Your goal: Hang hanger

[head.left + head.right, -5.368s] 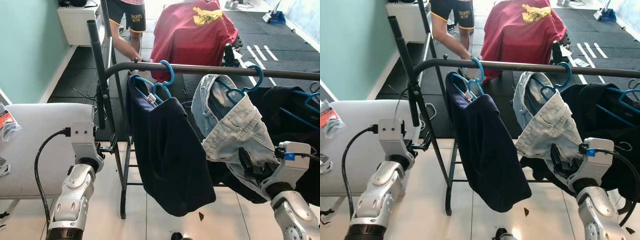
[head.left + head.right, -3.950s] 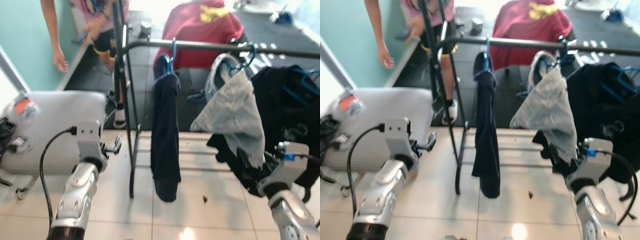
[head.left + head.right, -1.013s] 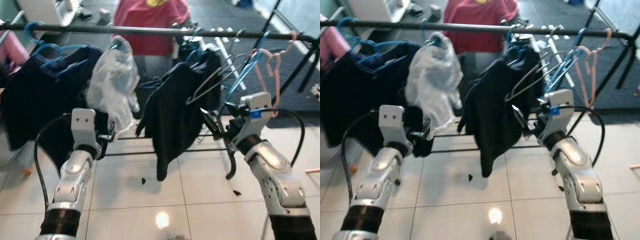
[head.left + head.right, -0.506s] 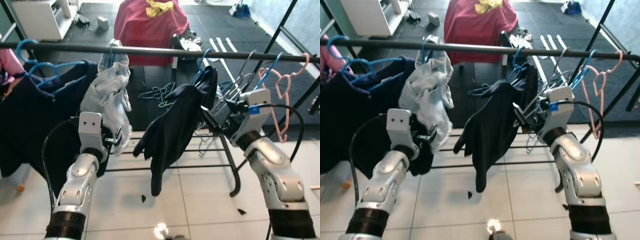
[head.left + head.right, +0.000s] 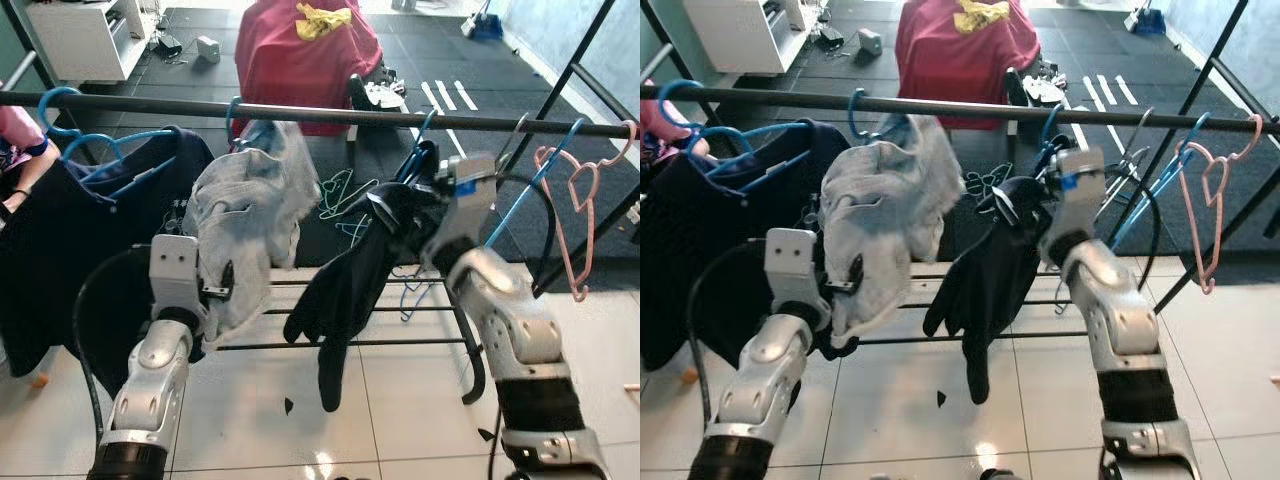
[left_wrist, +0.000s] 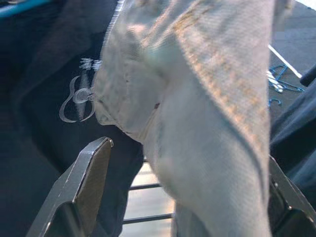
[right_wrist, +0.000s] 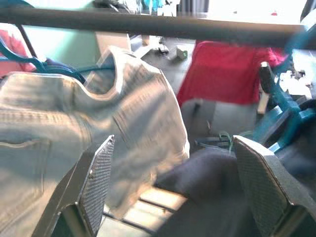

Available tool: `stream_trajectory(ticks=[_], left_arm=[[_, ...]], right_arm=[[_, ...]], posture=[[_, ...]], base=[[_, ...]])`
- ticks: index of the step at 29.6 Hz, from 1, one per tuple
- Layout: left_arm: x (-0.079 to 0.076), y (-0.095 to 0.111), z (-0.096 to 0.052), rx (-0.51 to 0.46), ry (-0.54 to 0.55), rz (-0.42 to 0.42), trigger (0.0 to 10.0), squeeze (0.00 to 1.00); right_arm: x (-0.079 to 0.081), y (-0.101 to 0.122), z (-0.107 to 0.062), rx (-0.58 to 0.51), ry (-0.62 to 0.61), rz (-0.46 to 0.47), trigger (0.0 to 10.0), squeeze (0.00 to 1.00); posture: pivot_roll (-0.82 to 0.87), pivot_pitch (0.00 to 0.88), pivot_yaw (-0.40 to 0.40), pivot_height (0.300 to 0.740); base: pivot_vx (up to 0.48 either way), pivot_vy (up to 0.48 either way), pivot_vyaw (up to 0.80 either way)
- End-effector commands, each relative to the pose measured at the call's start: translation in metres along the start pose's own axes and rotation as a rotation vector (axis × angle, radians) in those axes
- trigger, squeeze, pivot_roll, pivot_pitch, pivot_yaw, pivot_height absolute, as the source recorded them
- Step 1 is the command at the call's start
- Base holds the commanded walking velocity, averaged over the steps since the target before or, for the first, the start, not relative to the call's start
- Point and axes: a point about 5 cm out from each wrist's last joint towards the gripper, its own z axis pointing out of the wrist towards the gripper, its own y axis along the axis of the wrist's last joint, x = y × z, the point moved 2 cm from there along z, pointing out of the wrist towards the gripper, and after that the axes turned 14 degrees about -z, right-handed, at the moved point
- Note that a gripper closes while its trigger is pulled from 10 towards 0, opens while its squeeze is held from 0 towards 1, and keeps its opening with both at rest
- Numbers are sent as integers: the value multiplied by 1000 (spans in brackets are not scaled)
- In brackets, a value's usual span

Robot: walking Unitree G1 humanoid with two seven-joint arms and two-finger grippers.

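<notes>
A black rail (image 5: 300, 110) crosses in front of me. On it hang a dark garment (image 5: 60, 230), a pale denim garment (image 5: 250, 220) and a navy garment (image 5: 350, 280) on a teal hanger (image 5: 420, 150), each on a blue or teal hanger. My right gripper (image 5: 395, 205) is raised just under the rail against the navy garment's top. It is open, with the teal hanger (image 7: 281, 118) beside one finger. My left gripper (image 5: 222, 285) is lower and open, with the denim cloth (image 6: 197, 123) hanging between its fingers.
Bare pink (image 5: 570, 220) and blue (image 5: 520, 200) hangers hang at the rail's right end. Loose hangers (image 5: 345, 190) lie on the dark mat behind. A red-draped object (image 5: 300, 60) and a white cabinet (image 5: 80, 35) stand farther back. A person's pink sleeve (image 5: 15, 130) is at the left edge.
My right arm has risen and swung left, up against the navy garment near the rail. The denim garment has swung. The left arm has barely moved.
</notes>
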Motion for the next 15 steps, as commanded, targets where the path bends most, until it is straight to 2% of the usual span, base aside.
stream_trajectory(ticks=[1, 3, 6, 7, 8, 9, 11, 13, 15], left_arm=[[-9, -7, -5, 30, -33, -9, 10000, 0], [-12, -7, -6, 25, -46, 0, 10000, 0], [-12, -6, -6, 24, -49, 3, 10000, 0], [-13, -7, -6, 25, -49, 3, 10000, 0], [-13, -7, -6, 25, -49, 3, 10000, 0], [-14, -7, -7, 27, -50, 0, 10000, 0], [-14, -7, -7, 28, -51, -1, 10000, 0], [-13, -7, -8, 31, -51, -5, 10000, 0], [-13, -7, -8, 32, -52, -6, 10000, 0]], right_arm=[[2, -23, 1, 119, -5, -29, 10000, 0], [5, -35, 7, 192, -5, -55, 10000, 0], [6, -40, 8, 216, -6, -57, 10000, 0], [3, -53, 11, 291, -42, -63, 10000, 0], [3, -53, 11, 291, -42, -63, 10000, 0], [-12, -66, 13, 381, -141, -120, 10000, 0], [-17, -67, 14, 394, -169, -136, 10000, 0], [-27, -56, 14, 363, -210, -138, 10000, 0], [-30, -52, 14, 351, -216, -136, 10000, 0]], posture=[[-61, 202, -46, 740], [-59, 203, -48, 740], [-59, 203, -48, 740], [-56, 204, -52, 740], [-56, 204, -52, 740], [-51, 205, -54, 740], [-51, 205, -54, 740], [-56, 208, -55, 740], [-63, 210, -56, 740]], base=[[0, 0, 0], [0, 0, 0], [0, 0, 0], [0, 0, 0], [0, 0, 0], [0, 0, 0], [0, 0, 0], [0, 0, 0], [0, 0, 0]])
